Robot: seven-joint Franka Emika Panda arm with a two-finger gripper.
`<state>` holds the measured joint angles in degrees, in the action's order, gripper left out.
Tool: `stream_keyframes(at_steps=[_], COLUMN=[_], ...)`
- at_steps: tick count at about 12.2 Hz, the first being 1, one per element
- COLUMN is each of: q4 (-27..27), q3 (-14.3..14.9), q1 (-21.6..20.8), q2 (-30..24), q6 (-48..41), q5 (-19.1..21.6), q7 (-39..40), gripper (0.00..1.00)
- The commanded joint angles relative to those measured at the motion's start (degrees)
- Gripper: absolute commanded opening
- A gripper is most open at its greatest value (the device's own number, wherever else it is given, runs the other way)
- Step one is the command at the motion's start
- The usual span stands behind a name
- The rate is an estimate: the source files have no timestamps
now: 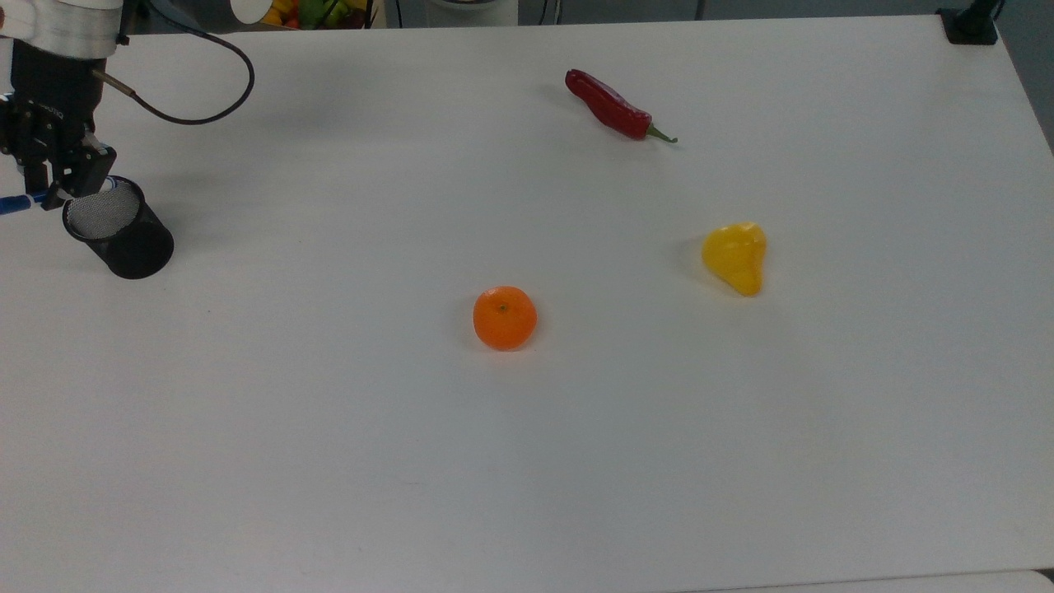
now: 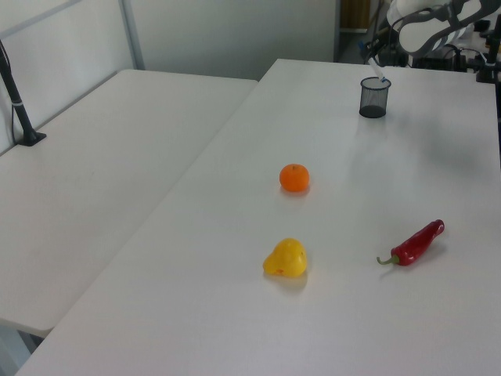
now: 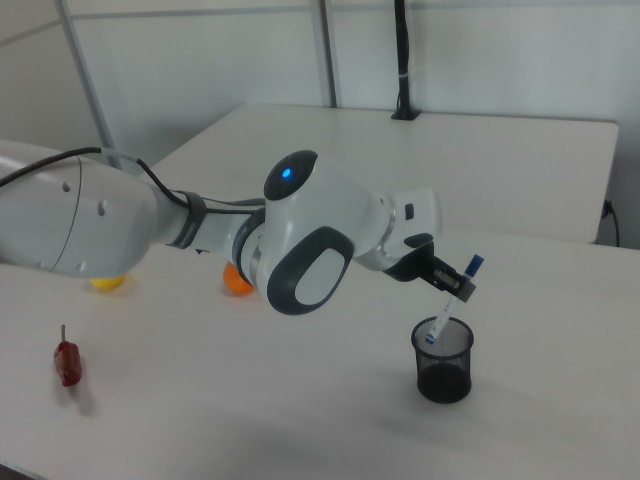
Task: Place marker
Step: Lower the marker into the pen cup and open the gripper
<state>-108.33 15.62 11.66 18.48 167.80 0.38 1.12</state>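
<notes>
My gripper is shut on the marker, a white pen with blue ends, held tilted. In the right view its lower blue tip sits just inside the rim of the black mesh cup, and its blue cap points up and away. In the top view the gripper hangs at the cup's far-left rim, with the marker's blue end sticking out to the top view's left. In the left view the marker slants down into the cup.
A red chilli lies at the table's far side, an orange near the middle, and a yellow pepper at the top view's right. The arm's black cable loops over the table behind the cup. A second table adjoins.
</notes>
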Motion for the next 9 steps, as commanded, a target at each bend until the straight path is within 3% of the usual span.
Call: stream_keyframes(at_steps=[1,6,8,9], q4=[-5.74,-7.51,-7.25,-7.25], q3=[0.38,0.38,0.38,0.38], q1=[-0.49,-0.58,-0.32,-0.23], q2=[-0.73,0.68,0.68,0.68], q6=[8.39,13.26,13.26,13.26], q5=[-1.08,-1.35,-1.35,-1.35], q7=[0.9,1.08,1.08,1.08], gripper=[0.0,0.01,0.4,0.54])
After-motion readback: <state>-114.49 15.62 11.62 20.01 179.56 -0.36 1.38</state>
